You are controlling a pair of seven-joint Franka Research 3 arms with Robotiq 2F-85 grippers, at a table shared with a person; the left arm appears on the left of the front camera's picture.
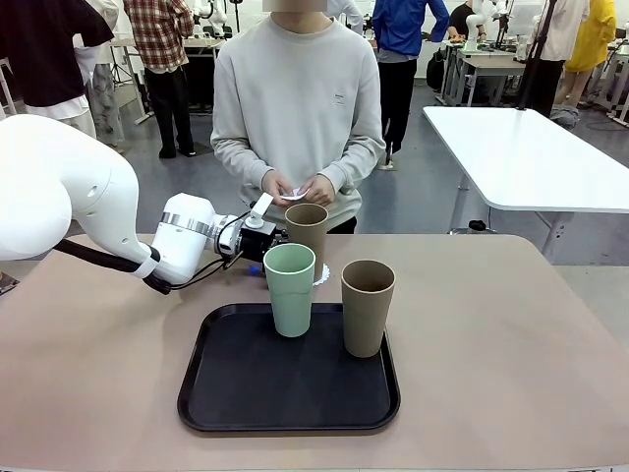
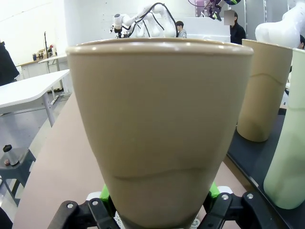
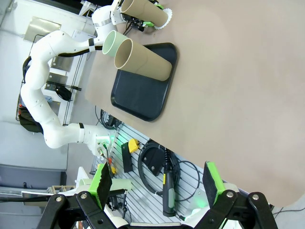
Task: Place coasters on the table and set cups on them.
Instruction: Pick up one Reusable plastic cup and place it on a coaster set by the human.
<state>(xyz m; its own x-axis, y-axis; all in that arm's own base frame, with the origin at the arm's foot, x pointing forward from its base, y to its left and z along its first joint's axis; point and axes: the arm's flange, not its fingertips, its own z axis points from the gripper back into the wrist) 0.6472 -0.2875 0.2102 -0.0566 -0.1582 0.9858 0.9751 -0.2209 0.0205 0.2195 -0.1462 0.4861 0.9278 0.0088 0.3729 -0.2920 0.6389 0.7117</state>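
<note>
Now left fingers (image 2: pixel 106 194) flank brown cup (image 2: pixel 159 129) on coaster (image 1: pixel 321 274), grip unclear; right fingers (image 3: pixel 102 183) spread wide, empty.

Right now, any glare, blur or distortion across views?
Front view: sharp, even light, faint sheen on the black rectangular tray. Left wrist view: the close brown-tan tapered tumbler bulges from the wide lens. Right wrist view: rolled sideways, no glare on the beige tabletop.

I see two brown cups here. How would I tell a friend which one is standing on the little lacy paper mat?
Find the black tray on the tan table. Just past its far edge, toward the person, stands a brown cup. Unlike the green cup and the other brown cup, both on the tray, it sits on a white lacy mat, at the left tool.
</note>
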